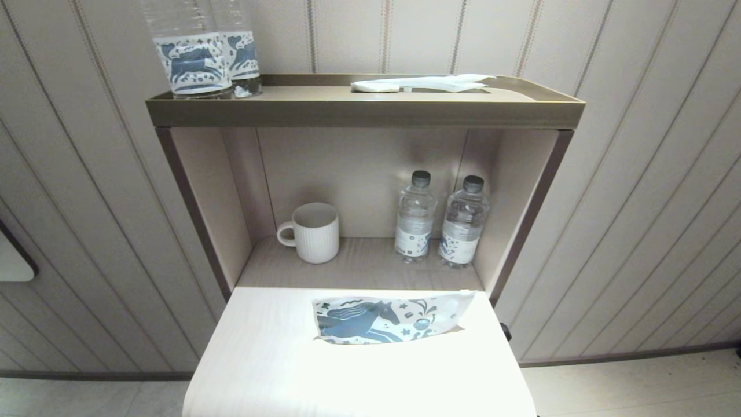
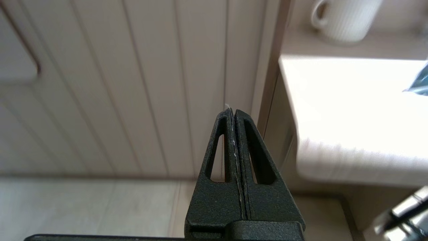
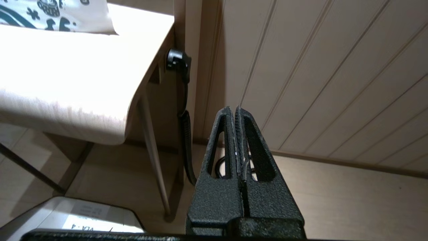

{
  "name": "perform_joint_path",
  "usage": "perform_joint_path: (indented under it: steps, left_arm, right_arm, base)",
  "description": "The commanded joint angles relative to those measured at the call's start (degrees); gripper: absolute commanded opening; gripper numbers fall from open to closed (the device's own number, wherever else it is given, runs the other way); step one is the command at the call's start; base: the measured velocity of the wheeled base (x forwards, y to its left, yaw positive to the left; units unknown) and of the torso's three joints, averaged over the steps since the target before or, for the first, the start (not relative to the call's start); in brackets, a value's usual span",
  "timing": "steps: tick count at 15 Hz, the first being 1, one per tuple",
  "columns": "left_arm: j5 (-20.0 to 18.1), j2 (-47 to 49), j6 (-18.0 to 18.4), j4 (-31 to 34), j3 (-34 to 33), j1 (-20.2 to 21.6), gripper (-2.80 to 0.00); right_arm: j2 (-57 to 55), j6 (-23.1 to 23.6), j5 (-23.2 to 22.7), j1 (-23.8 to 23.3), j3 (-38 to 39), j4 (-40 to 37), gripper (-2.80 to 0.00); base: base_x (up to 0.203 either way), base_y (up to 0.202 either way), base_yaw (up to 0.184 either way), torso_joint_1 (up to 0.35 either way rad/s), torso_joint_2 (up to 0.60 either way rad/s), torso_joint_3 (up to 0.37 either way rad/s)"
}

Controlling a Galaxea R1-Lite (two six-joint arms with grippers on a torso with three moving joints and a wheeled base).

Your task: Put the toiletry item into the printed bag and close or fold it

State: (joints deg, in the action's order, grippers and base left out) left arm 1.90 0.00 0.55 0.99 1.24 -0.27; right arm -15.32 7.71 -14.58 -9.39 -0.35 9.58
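Both grippers, left gripper [image 2: 233, 112] and right gripper [image 3: 234, 110], hang low, fully closed, empty; printed bag [image 1: 388, 318] looks light and floppy, best pinched at its right edge.

The two top-shelf bottles [image 1: 202, 49] are cut off above their labels; no toothbrush shows anywhere.

A wall [image 2: 133, 83] of pale vertical panels with thin grooves stands straight ahead of the left pincer, and the same panelling fills the space ahead of the right one. Below each pincer lies a light tiled floor [image 2: 83, 207]. A beige shelf unit [image 1: 359, 110] has a brown frame, and strong light falls on its white tabletop [image 1: 278, 359].
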Motion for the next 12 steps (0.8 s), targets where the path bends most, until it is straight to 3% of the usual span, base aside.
perform_joint_path:
  steps: [1, 4, 6, 8, 9, 11, 12]
  left_arm:
    - [0.0, 0.1, 0.3, -5.5, -1.2, 0.0, -2.8]
    - [-0.1, 0.1, 0.6, -6.4, -1.2, 0.0, -2.8]
    - [-1.3, 0.2, 4.0, -6.3, -1.2, 0.0, -2.8]
    - [-1.6, 0.2, 4.0, -6.7, -1.2, 0.0, -2.8]
    - [-1.6, 0.0, 3.1, -7.9, -1.2, 0.0, -2.8]
    - [-2.2, 0.1, 2.1, -14.3, -1.2, 0.0, -2.8]
    - [-2.5, 0.2, 2.7, -14.6, -1.2, 0.0, -2.8]
  right_arm:
    - [-0.3, 1.4, 0.4, 0.0, 0.4, -0.4, -2.8]
    - [0.1, 4.0, 10.1, -0.8, 0.2, -3.9, -2.8]
    - [0.2, 5.1, 10.6, 2.6, -0.2, -5.5, -2.8]
    - [1.0, 5.5, 11.6, 10.9, -0.3, -7.4, -2.8]
    - [2.8, 5.6, 11.9, 12.2, -0.4, -8.0, -2.8]
    - [11.1, 5.0, 12.4, 10.7, -0.4, -8.5, -2.8]
    - [14.1, 3.9, 12.9, 9.9, -0.1, -7.8, -2.8]
  base:
    - [0.0, 0.0, 0.0, 0.0, 0.0, 0.0]
    - [0.0, 0.0, 0.0, 0.0, 0.0, 0.0]
    - [0.0, 0.0, 0.0, 0.0, 0.0, 0.0]
    - [0.0, 0.0, 0.0, 0.0, 0.0, 0.0]
    - [0.0, 0.0, 0.0, 0.0, 0.0, 0.0]
    - [0.0, 0.0, 0.0, 0.0, 0.0, 0.0]
    - [0.0, 0.0, 0.0, 0.0, 0.0, 0.0]
